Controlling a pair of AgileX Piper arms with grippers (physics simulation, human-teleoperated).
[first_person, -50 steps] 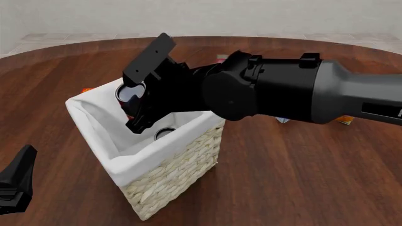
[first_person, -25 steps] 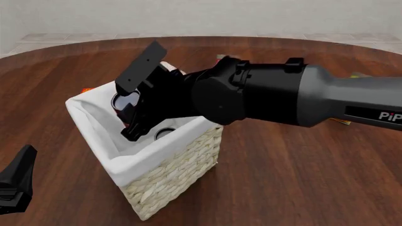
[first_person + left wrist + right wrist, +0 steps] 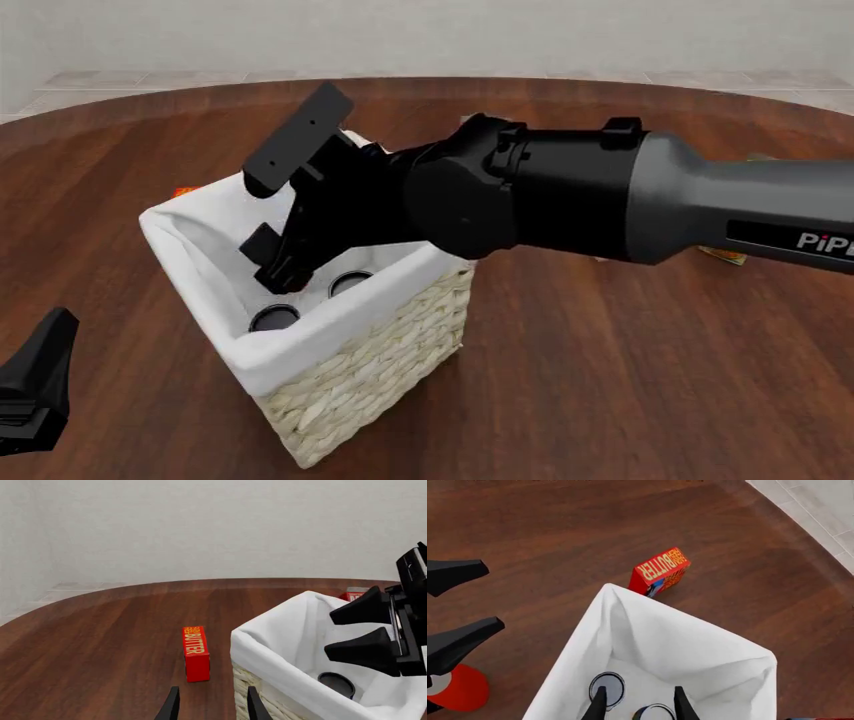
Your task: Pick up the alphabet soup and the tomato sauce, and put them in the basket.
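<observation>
Nearest the front camera, the left gripper [image 3: 34, 395] is idling low at the table's [image 3: 641, 380] near-left edge, well apart from everything; its own wrist view shows the fingers standing apart with nothing between them, so it is playing no part in this step.

Just beyond it, the basket [image 3: 374, 370] is sitting upright on the table, its white lining folded over the rim. Two round can tops are lying on its floor, side by side. In the right wrist view one [image 3: 607, 687] looks paler and the other [image 3: 654, 713] darker, probably the soup and the sauce in turn, though no label is showing, so which is which cannot be settled.

Above the opening, the right gripper [image 3: 274, 262] is hanging over the cans with its fingers spread and gripping nothing, which suggests both cans are already delivered and the task is nearly finished.

Past the basket's far corner, a red butter box [image 3: 659, 572] is standing on its narrow side on the table, outside the task.
</observation>
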